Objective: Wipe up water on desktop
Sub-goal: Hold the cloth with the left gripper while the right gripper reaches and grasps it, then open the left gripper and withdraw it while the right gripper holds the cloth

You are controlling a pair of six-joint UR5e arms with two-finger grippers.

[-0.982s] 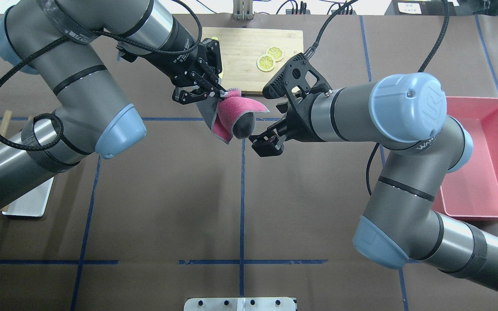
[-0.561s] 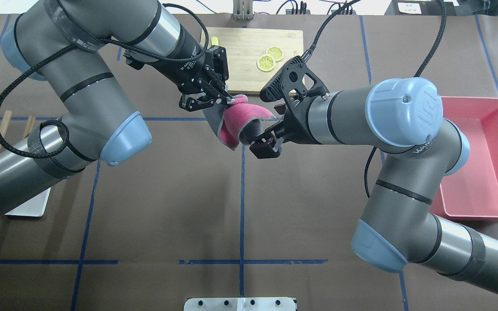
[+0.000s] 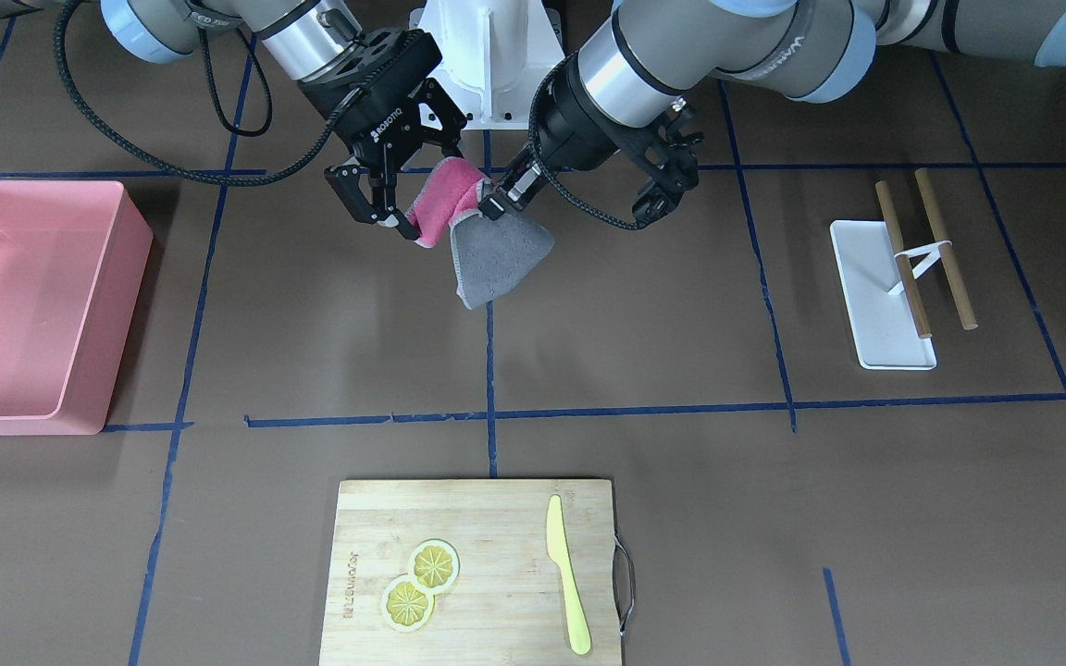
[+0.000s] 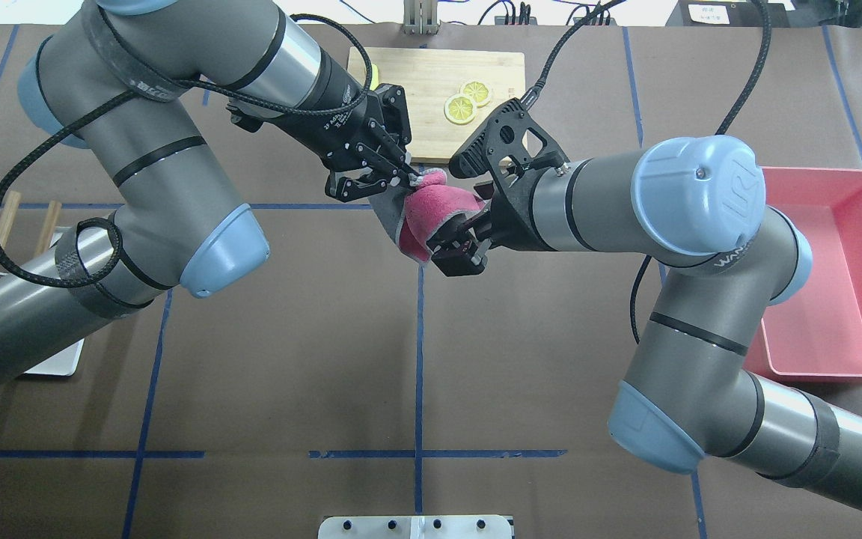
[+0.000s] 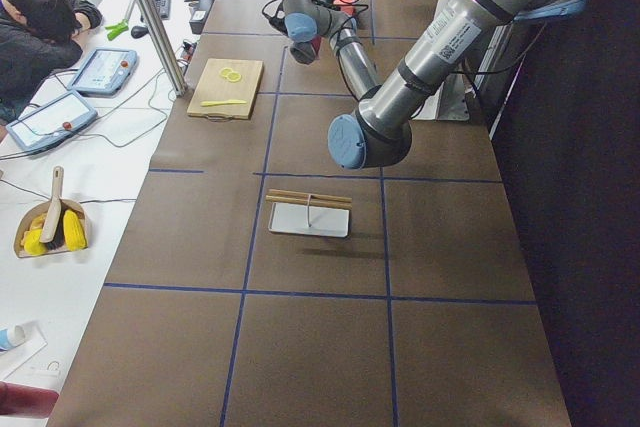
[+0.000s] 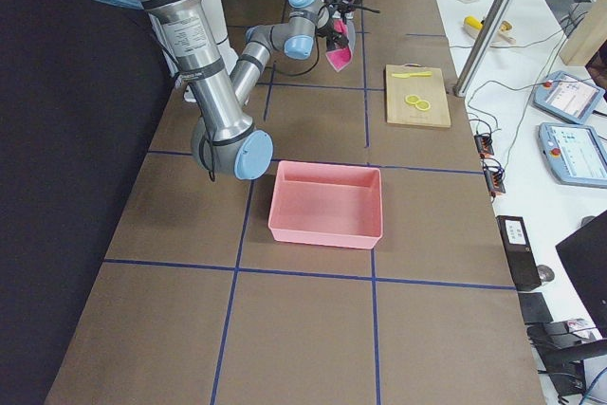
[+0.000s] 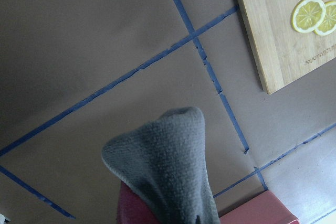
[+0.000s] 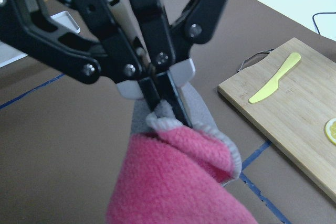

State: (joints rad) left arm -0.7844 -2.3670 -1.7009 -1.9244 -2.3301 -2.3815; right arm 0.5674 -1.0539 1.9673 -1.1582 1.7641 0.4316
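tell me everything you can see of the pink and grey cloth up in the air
The cloth looks like a soft, fluffy towel, pink on one face and grey on the other, with a pale stitched rim. It hangs folded and bunched above the desktop, clear of it, near the middle blue tape line. The left end effector pinches its top edge. The right end effector sits open at the pink fold lower down; contact there is unclear.

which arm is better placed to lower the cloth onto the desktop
Left: the left fingers are shut on the pink cloth hanging over the desktop; the right fingers are open, not gripping it.
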